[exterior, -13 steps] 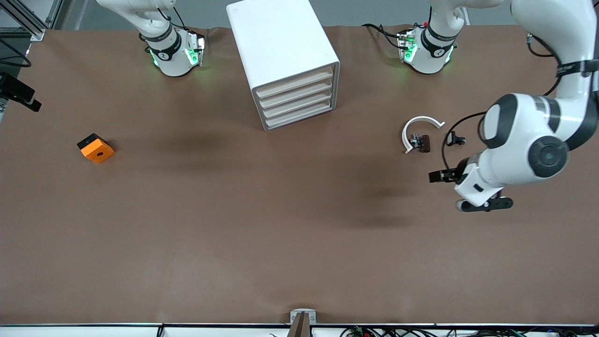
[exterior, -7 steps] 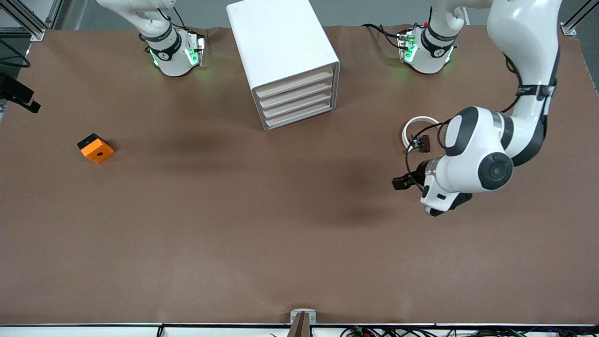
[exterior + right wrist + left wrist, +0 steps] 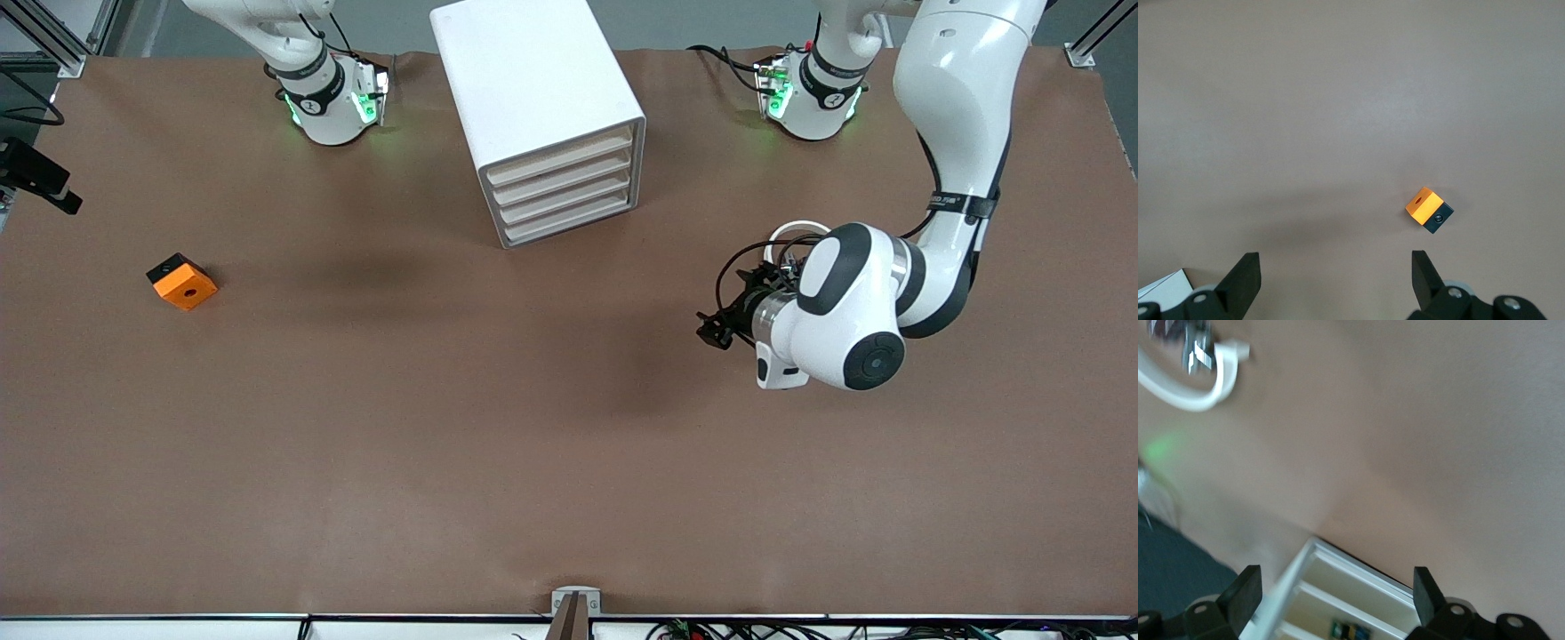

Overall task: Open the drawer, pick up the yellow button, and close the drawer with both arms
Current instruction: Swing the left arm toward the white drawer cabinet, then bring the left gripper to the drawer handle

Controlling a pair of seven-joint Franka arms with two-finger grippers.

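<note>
The white cabinet (image 3: 533,71) stands between the two arm bases, and its highest drawer (image 3: 560,153) is closed like the three under it. The button is hidden. My left gripper (image 3: 714,331) hangs over bare table toward the left arm's end, pointing at the cabinet's drawer fronts. In the left wrist view my left gripper (image 3: 1336,579) is open and empty, with the cabinet's slatted front (image 3: 1351,593) showing between its fingers. My right gripper (image 3: 1335,260) is also open and empty, high over the table, and it shows at the left edge of the front view.
An orange square block with a centre hole (image 3: 182,282) lies toward the right arm's end and also shows as the orange block (image 3: 1428,208) in the right wrist view. A white curved piece (image 3: 794,229) with small dark clip parts lies partly under the left arm.
The left arm has swung from the table's end toward the cabinet and now covers part of the white curved piece. Both grippers have stayed open. The right arm has not visibly moved.
</note>
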